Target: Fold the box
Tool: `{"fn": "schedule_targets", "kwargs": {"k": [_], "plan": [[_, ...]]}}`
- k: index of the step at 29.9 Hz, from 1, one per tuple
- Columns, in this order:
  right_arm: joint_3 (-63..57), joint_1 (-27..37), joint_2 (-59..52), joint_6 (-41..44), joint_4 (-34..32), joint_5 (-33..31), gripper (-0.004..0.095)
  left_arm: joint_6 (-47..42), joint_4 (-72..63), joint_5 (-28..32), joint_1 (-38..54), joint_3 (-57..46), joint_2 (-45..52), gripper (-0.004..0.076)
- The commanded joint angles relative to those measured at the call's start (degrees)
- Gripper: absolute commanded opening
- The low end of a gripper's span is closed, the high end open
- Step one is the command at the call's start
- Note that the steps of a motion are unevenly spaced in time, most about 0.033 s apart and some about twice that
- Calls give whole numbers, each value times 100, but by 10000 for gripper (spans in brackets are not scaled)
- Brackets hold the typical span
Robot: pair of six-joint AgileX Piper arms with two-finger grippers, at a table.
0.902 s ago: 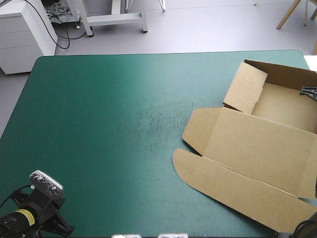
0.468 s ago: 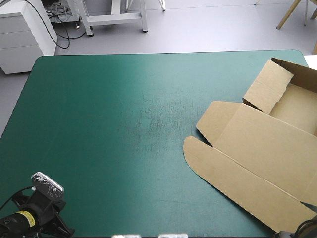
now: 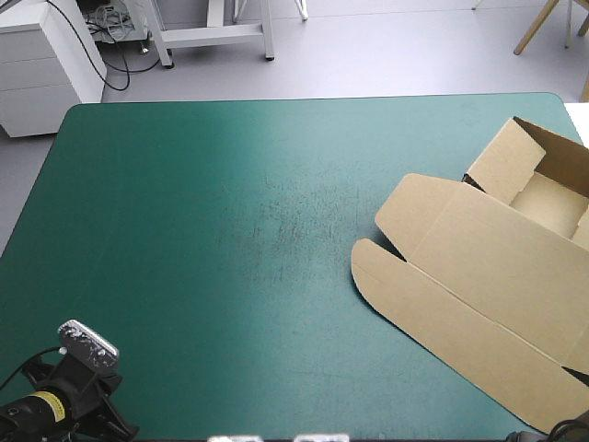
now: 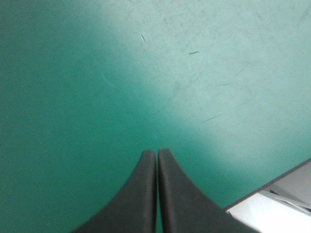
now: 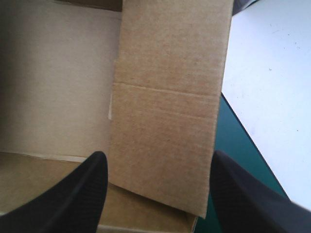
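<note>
The brown box point(image 3: 479, 267) lies on the right side of the table point(image 3: 184, 230), well apart from the left edge, and part of it runs out past the right side of the high view. Its lid point(image 3: 497, 276) is spread flat on the teal-green cover point(image 3: 230, 184), reaching from the middle of the right half toward the near right corner, and its corners toward the table's middle are rounded. The tray point(image 3: 552, 198) sits toward the far right corner with its walls raised; one upright wall point(image 3: 502, 166) faces the middle of the table. The left arm point(image 3: 55, 405) stands at the near left corner. There the left gripper point(image 4: 157, 154) hangs over bare cover close to the table's edge, its black fingers point(image 4: 141, 194) pressed together into one pointed arch with nothing between them. The right gripper point(image 5: 158, 156) is over the box with its fingers point(image 5: 87, 189) standing wide apart, gripping nothing. Between them and just ahead is a brown flap point(image 5: 165, 97) with a crease across it; whether the fingers touch it I cannot tell. On one side of the flap is the shadowed inside of the tray, and on the other a thin strip of cover shows by the table's edge
</note>
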State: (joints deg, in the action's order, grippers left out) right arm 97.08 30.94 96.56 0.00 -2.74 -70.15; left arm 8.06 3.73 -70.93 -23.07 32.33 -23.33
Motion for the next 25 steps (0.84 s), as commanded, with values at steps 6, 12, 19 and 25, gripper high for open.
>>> {"fn": "schedule_targets", "kwargs": {"k": [6,12,19,25], "plan": [[-382,21,-1438,-1188,1499,117,451,-31,-26,261,-7,143,-44,-10],[-1322,21,-2590,-1201,1696,117,120,-31,-42,427,-7,143,-44,-10],[-2712,-467,-4248,-1382,1670,455,-19,-31,-42,645,-7,143,-44,-10],[-3730,-1534,-5344,-1574,1693,528,-19,-31,-181,1001,-7,143,116,-10]]}}
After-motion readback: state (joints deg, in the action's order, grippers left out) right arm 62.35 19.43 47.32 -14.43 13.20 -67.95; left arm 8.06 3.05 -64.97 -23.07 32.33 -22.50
